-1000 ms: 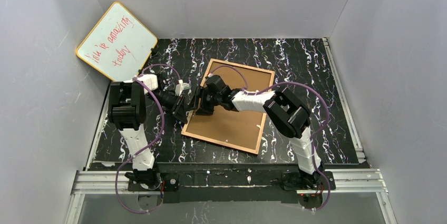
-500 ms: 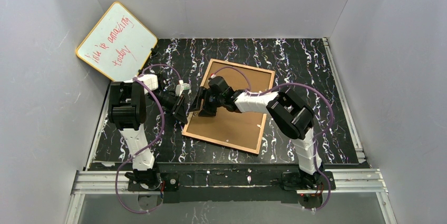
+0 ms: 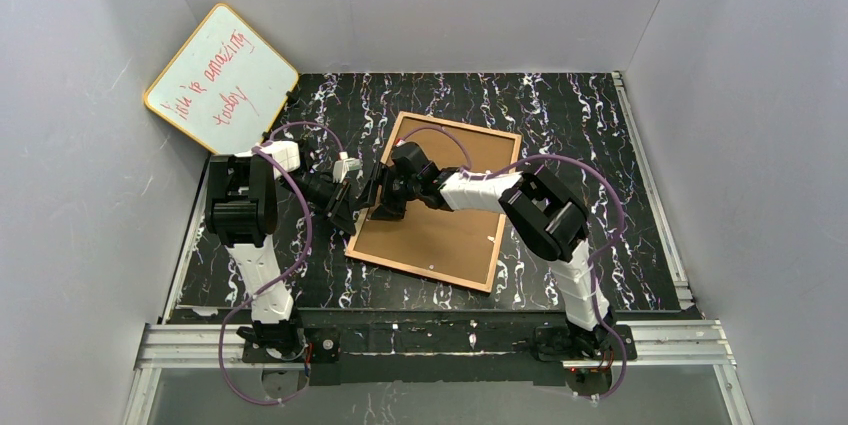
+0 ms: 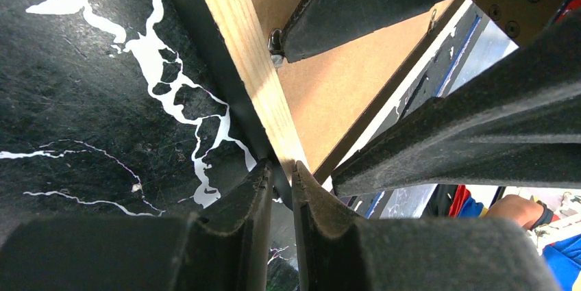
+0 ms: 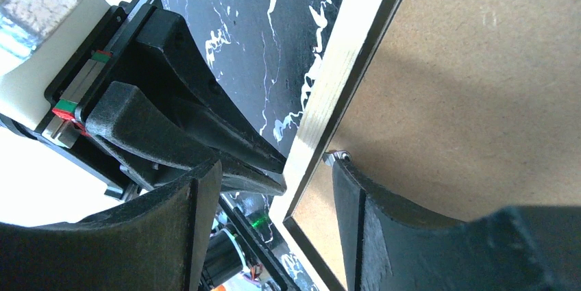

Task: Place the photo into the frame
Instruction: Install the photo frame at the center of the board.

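Observation:
The frame [image 3: 420, 272] lies back up on the table, its light wood rim [image 4: 250, 58] around a brown backing panel [image 3: 440, 235]. My left gripper [image 3: 352, 217] is shut on the rim's left side near the front corner, with the rim pinched between its fingertips [image 4: 282, 168]. My right gripper [image 3: 378, 200] is open and straddles that same edge [image 5: 274, 168]. One of its fingers [image 5: 384, 216] rests on the backing at a small metal tab [image 5: 336, 157], the other [image 5: 171, 222] hangs outside the rim. The photo is out of view.
A yellow-edged whiteboard [image 3: 222, 77] with red writing leans in the back left corner. The black marbled table top [image 3: 560, 115] is walled by grey panels on three sides. Purple cables loop off both arms, the right arm's over the frame.
The right arm shifted slightly right and came back to where it was. The left gripper stays shut on the rim and has not moved.

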{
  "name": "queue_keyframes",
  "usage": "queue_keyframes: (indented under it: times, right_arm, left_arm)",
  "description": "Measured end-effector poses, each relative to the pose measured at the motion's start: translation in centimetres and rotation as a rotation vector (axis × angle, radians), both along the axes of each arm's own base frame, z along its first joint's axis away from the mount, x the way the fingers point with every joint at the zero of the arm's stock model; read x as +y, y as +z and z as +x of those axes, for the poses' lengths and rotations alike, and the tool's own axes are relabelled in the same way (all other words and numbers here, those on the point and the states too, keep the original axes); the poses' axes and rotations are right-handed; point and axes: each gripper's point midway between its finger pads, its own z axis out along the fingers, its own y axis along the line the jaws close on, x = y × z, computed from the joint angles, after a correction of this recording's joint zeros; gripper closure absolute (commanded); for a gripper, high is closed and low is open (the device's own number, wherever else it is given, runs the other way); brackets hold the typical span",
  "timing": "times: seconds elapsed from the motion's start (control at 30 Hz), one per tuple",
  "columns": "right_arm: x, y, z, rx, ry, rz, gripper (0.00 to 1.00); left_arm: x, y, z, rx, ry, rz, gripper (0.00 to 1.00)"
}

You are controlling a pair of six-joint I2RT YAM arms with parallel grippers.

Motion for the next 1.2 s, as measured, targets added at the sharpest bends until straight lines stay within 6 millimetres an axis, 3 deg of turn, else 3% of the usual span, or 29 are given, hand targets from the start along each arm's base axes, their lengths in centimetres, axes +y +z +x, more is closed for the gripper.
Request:
queue_keyframes:
  times: [0.53,1.2]
  right_arm:
    - [-0.92,-0.07,-0.65,-0.01,-0.085,-0.031,0.3]
    - [-0.06,-0.17,-0.68,0.036,-0.071,-0.011,0.32]
  left_arm:
    - [0.0,0.0,-0.01,-0.001,-0.001,-0.002,0.86]
    - [-0.01,0.01,-0.02,-0.001,0.0,-0.004,0.86]
